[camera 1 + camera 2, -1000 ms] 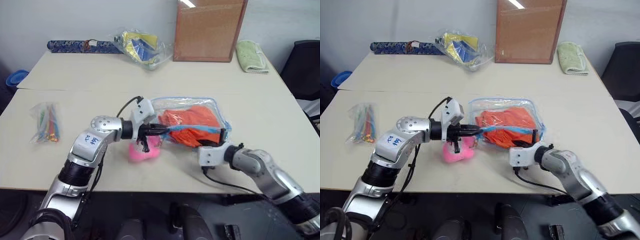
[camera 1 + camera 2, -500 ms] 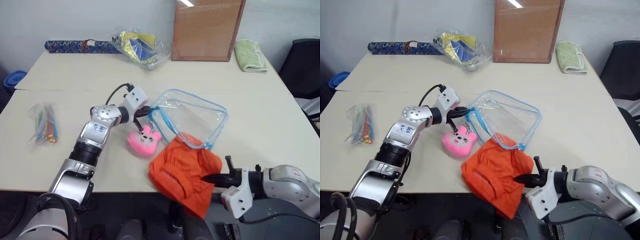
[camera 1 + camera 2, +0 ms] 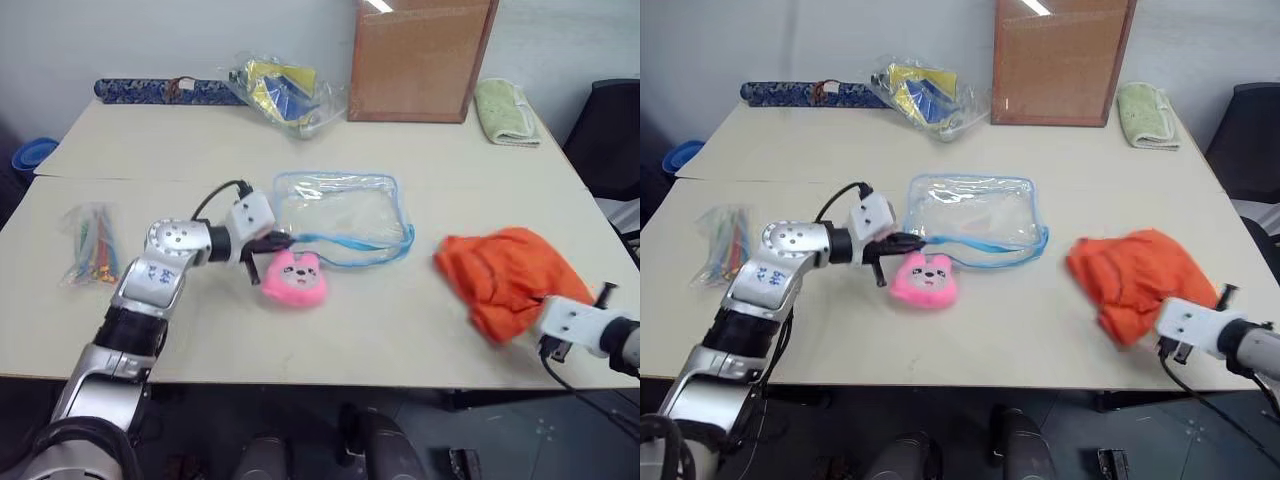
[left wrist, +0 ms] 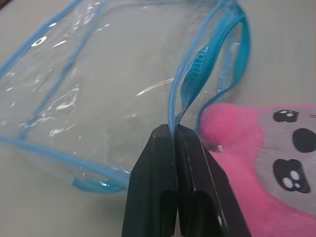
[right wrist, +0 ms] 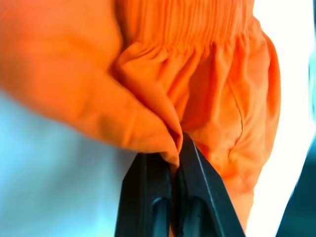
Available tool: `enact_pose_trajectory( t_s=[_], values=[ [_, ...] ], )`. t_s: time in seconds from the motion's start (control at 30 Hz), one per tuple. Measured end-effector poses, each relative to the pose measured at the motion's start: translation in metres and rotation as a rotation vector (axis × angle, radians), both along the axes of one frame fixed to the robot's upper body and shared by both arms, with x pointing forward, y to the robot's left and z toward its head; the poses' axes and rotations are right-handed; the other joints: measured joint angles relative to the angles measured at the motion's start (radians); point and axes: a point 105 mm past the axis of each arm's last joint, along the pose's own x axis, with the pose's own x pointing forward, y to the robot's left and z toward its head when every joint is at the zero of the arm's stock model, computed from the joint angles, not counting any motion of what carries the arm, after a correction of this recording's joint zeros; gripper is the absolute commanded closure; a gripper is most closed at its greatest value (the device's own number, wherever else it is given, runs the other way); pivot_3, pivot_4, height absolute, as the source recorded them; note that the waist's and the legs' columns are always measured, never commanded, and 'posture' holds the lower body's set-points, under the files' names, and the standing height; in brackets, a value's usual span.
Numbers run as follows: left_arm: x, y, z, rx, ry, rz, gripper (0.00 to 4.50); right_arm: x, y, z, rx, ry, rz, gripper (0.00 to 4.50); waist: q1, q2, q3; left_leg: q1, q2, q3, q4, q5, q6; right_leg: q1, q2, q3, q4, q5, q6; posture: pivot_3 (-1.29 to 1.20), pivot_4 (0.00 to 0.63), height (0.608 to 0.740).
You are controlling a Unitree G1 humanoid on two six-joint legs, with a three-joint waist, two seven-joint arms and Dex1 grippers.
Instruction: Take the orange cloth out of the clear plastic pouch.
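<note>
The clear plastic pouch (image 3: 335,205) lies flat and empty in the middle of the table, its light blue zip edging trailing loose toward the right. My left gripper (image 4: 174,129) is shut on that blue zip edge (image 4: 190,91) at the pouch's near left corner. The orange cloth (image 3: 505,280) sits bunched at the table's front right, well apart from the pouch. My right gripper (image 5: 174,148) is shut on a fold at the cloth's near edge; in the head views the cloth hides its fingers.
A pink plush toy (image 3: 293,280) lies against the pouch's near edge, right of my left gripper. A packet of coloured sticks (image 3: 92,245) is at far left. A wrinkled bag (image 3: 285,95), cork board (image 3: 420,60) and green towel (image 3: 505,110) line the back. A black chair (image 3: 610,130) stands right.
My right gripper pulled the orange cloth out of the pouch and swung it to the table's right. The pouch went flat, and my left gripper drew its zip edge slightly left.
</note>
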Motion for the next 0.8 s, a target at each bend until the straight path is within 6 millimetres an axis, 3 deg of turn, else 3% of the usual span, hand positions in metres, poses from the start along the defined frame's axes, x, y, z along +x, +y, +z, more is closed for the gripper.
enact_pose_trajectory(
  t_s=[0.2, 0.27, 0.43, 0.67, 0.8],
  values=[
    [-0.031, -0.009, -0.006, 0.059, 0.026, -0.136, 4.50, -0.005, -0.002, -0.008, 0.285, -0.013, -0.262, 4.47, -0.003, 0.002, -0.001, 0.001, 0.000, 0.000, 0.000, 0.000, 0.000, 0.000, 0.000, 0.001, 0.001, 0.000, 0.000, 0.00, 0.150, 0.740],
    [-0.033, -0.009, -0.006, 0.070, 0.017, -0.154, 4.50, -0.004, -0.002, -0.007, 0.308, -0.017, -0.301, 4.02, -0.004, 0.002, -0.001, 0.001, 0.000, 0.000, 0.000, 0.000, 0.000, 0.000, 0.000, 0.001, 0.001, 0.000, 0.000, 0.00, 0.150, 0.740],
    [-0.033, -0.003, -0.011, 0.081, 0.042, -0.171, 3.20, -0.005, -0.003, -0.003, 0.325, -0.038, -0.340, 2.45, -0.003, 0.002, -0.001, 0.000, 0.000, 0.000, 0.000, 0.000, 0.000, -0.001, 0.001, 0.001, 0.001, 0.000, 0.000, 0.00, 0.150, 0.740],
    [-0.037, -0.001, 0.001, 0.011, 0.047, -0.201, 0.98, -0.028, 0.006, 0.009, 0.365, 0.017, -0.240, 0.04, -0.001, 0.003, -0.001, -0.001, 0.000, 0.000, -0.001, -0.001, 0.001, -0.002, 0.001, 0.001, 0.000, 0.000, 0.000, 0.00, 0.150, 0.740],
    [-0.036, 0.015, 0.022, -0.139, 0.117, -0.142, 0.97, -0.051, 0.006, 0.041, 0.500, 0.037, -0.209, 0.01, -0.003, 0.004, 0.000, -0.001, 0.001, 0.000, -0.001, -0.001, 0.001, -0.002, 0.002, 0.001, 0.001, 0.000, 0.000, 0.00, 0.150, 0.740]
  ],
)
